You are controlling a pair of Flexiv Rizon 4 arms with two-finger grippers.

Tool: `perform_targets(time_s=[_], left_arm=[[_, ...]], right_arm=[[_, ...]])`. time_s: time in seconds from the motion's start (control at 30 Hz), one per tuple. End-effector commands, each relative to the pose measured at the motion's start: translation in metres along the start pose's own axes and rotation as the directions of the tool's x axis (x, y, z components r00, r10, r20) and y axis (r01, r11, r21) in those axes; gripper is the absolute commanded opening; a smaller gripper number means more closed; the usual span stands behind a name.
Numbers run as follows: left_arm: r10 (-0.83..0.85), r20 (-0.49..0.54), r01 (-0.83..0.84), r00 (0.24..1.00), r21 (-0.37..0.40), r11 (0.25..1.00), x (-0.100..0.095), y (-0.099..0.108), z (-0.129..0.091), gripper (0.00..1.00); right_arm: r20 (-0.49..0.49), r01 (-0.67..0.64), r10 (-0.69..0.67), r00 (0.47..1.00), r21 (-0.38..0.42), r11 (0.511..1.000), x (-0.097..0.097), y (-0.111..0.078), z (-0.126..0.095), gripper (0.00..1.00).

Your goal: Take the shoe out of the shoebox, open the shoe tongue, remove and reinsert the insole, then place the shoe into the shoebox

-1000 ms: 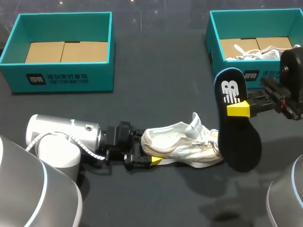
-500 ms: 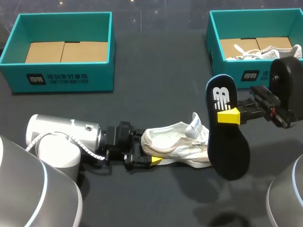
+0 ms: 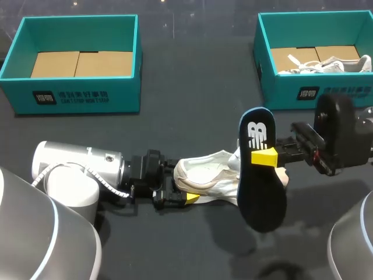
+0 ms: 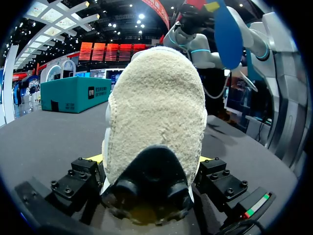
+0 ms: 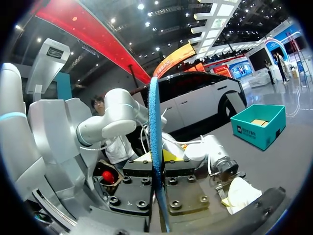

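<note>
Shoe [image 3: 207, 175] lying on the tabletop [image 3: 192, 116], left gripper [image 3: 189, 197] at its heel, jaws clamped on the heel, right gripper [image 3: 263, 156] above its toe end, jaws pinching the dark insole [image 3: 259, 192], teal shoebox [image 3: 280, 87] well beyond the toe.

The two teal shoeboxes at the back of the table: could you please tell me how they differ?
The left shoebox is empty, showing only its cardboard floor; the right shoebox holds a white shoe with loose laces. The left shoebox's floor shows whole; the right shoebox's is partly covered by that shoe. Both are teal, open-topped, with a label on the front wall.
</note>
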State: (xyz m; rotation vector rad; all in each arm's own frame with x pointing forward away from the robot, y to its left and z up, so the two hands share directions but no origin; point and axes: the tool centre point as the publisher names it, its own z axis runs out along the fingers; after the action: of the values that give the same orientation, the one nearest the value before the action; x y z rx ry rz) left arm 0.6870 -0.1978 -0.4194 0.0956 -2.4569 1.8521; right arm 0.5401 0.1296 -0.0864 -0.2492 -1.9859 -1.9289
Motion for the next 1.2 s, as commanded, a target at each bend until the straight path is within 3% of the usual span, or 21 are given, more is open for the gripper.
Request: perform_targets(time_s=[0.03, 0.6, 0.63, 0.67, 0.7, 1.2], left_arm=[[0.001, 0.000, -0.001, 1.000, -0.001, 1.000, 0.001, 0.001, -0.001, 0.00], [0.005, 0.002, -0.005, 1.000, -0.009, 1.000, 0.001, 0.002, -0.001, 0.01], [0.004, 0.000, -0.004, 1.000, -0.014, 1.000, 0.000, 0.002, -0.002, 0.24], [0.003, -0.001, -0.003, 1.000, -0.020, 1.000, 0.000, 0.003, -0.002, 0.56], [0.002, -0.003, -0.002, 1.000, -0.026, 1.000, 0.000, 0.003, -0.003, 1.00], [0.018, 0.013, -0.016, 1.000, -0.131, 0.991, -0.003, 0.003, -0.028, 1.00]], right_arm=[[0.168, -0.017, 0.020, 0.986, -0.016, 1.000, 0.010, -0.007, 0.002, 0.00], [0.187, -0.050, 0.052, 0.981, -0.015, 0.999, 0.011, -0.011, 0.002, 0.00], [0.187, -0.050, 0.052, 0.981, -0.015, 0.999, 0.011, -0.011, 0.002, 0.00], [0.187, -0.050, 0.052, 0.981, -0.015, 0.999, 0.011, -0.011, 0.002, 0.00], [0.187, -0.050, 0.052, 0.981, -0.015, 0.999, 0.011, -0.011, 0.002, 0.00], [0.187, -0.050, 0.052, 0.981, -0.015, 0.999, 0.011, -0.011, 0.002, 0.00]])
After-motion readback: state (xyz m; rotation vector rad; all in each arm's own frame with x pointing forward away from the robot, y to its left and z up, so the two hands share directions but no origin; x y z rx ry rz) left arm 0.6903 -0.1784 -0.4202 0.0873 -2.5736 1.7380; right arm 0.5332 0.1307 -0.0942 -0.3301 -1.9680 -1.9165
